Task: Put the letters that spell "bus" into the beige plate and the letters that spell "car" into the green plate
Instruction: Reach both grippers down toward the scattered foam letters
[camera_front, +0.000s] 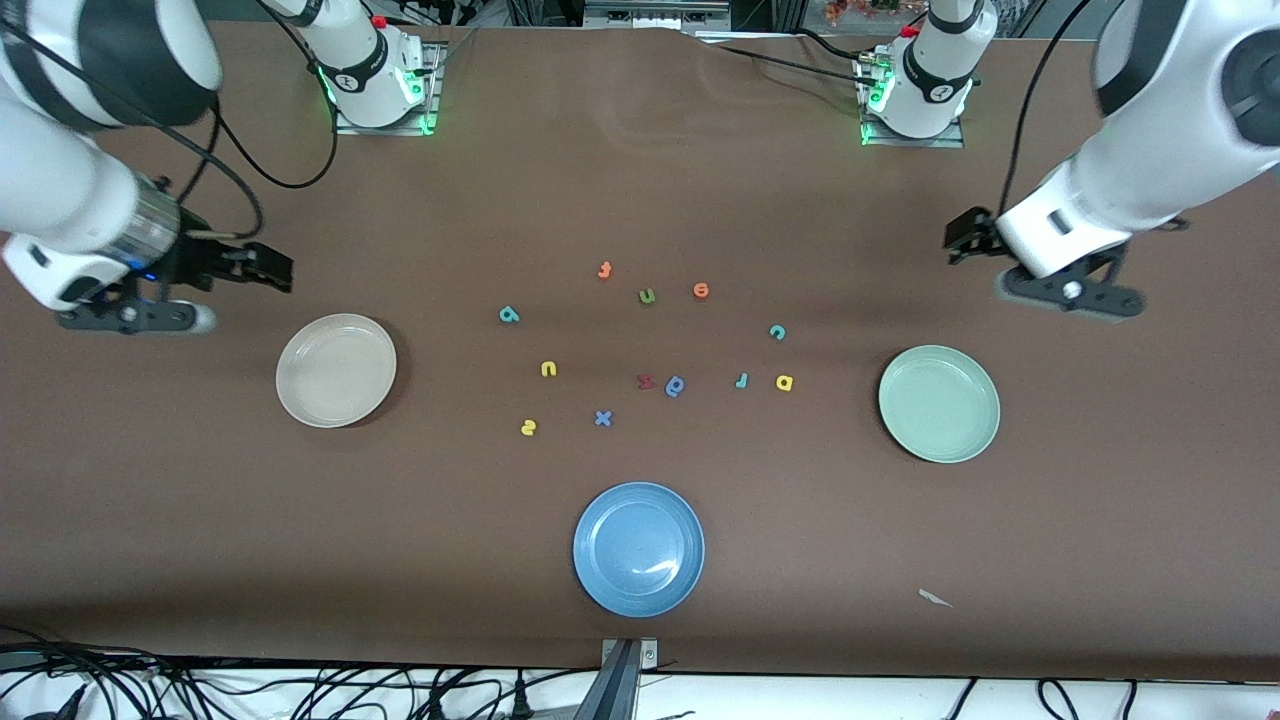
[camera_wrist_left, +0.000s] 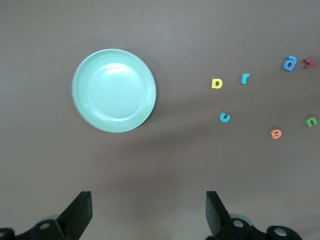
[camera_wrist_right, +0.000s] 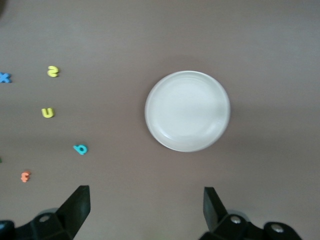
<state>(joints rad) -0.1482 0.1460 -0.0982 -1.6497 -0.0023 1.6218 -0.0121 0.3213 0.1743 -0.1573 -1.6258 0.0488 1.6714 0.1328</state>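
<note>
From the front I see nothing sorted: beige plate (camera_front: 336, 370) and green plate (camera_front: 939, 403) are empty, with all the letters loose between them. Left wrist: left gripper (camera_wrist_left: 149, 212) wide open, empty, over bare table beside the green plate. Right wrist: right gripper (camera_wrist_right: 147, 210) likewise open, beside the beige plate; letters too small to give a heading.

High front camera spans the table (camera_front: 200, 520); each wrist camera looks straight down.

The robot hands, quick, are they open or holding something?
Left gripper: open, holding nothing, up near the green plate.
Right gripper: open, holding nothing, up near the beige plate.
</note>
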